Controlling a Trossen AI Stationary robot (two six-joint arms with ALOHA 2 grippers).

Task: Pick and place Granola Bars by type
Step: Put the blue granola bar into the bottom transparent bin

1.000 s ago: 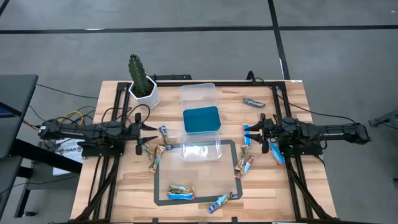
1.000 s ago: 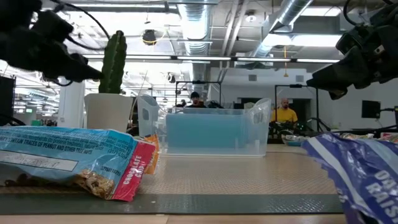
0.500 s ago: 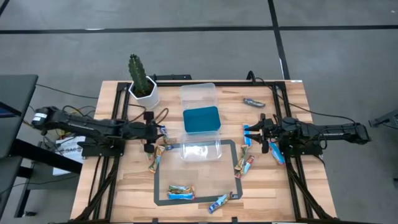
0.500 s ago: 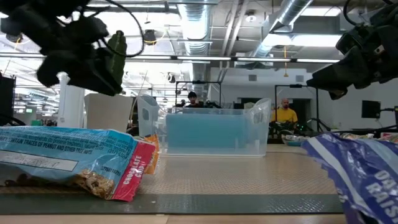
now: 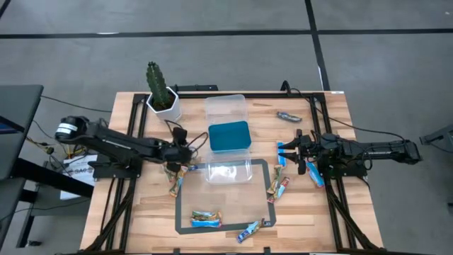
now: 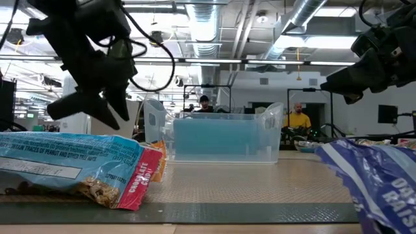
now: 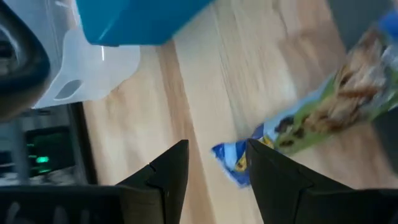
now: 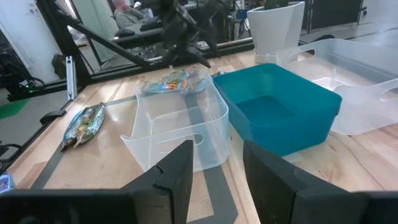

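Reading from the left in the low view, the nearest foil-wrapped granola bar (image 6: 71, 168) shows only "CHOCOLATE CHIP" on its red end and above a pale panel the words "may contain traces of peanut and other tree nuts", while the blue wrapper (image 6: 380, 179) at the right edge is cut off after the letters "RAI". Since a second ago the left gripper (image 5: 185, 151) has swung from beside the potted green cactus (image 5: 160, 86) towards three o'clock; it now hangs over the blue-and-green wrapped bar (image 7: 311, 127) left of the blue square plastic tub (image 5: 229, 135), fingers spread and gripping nothing. The other granola bars lie scattered on the wooden slatted table (image 5: 141, 219): a pair (image 5: 206, 218) at six o'clock inside the grey taped rectangle (image 5: 178, 205), more at its right edge (image 5: 278, 188), and one dark wrapper (image 5: 289, 116) alone at two o'clock. The right gripper (image 5: 291, 151) has not shifted, waiting at three o'clock with its jaws parted on nothing. The clear plastic tub (image 5: 228, 171) blurs what sits behind it, and the print on most wrappers is too small to read from above.
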